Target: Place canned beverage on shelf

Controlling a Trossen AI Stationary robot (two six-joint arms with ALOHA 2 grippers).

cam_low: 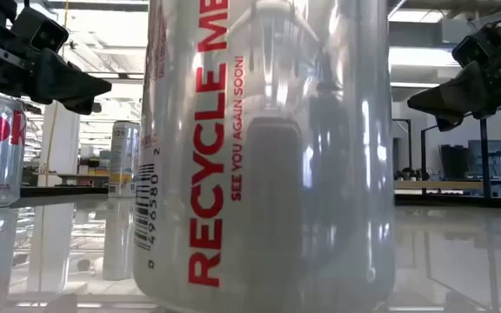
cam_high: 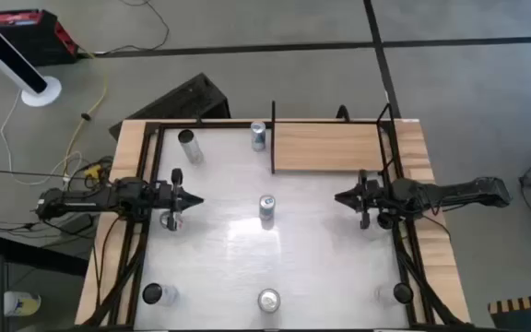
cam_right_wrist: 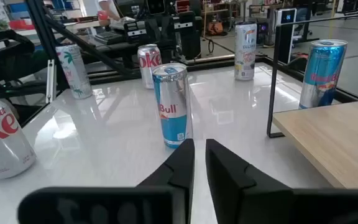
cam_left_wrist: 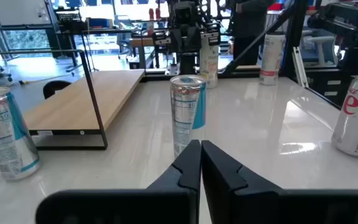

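While both arms are held above the table (cam_high: 339,267), the left gripper (cam_high: 194,199) is seen fully closed & empty, the right gripper (cam_high: 340,196) nearly closed & empty; can (cam_high: 266,210) stands at frame ctr, shelf (cam_high: 328,148) upper right.

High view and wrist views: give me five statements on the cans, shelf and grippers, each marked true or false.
1. A can already stands on the shelf. False: the board is bare.
2. The centre can stands upright between the two grippers. True.
3. The left gripper holds a can. False: it is shut on nothing, short of the centre can.
4. The right gripper is shut and empty. True.
5. The can by the shelf's post lies on its side. False: it stands upright on the table.
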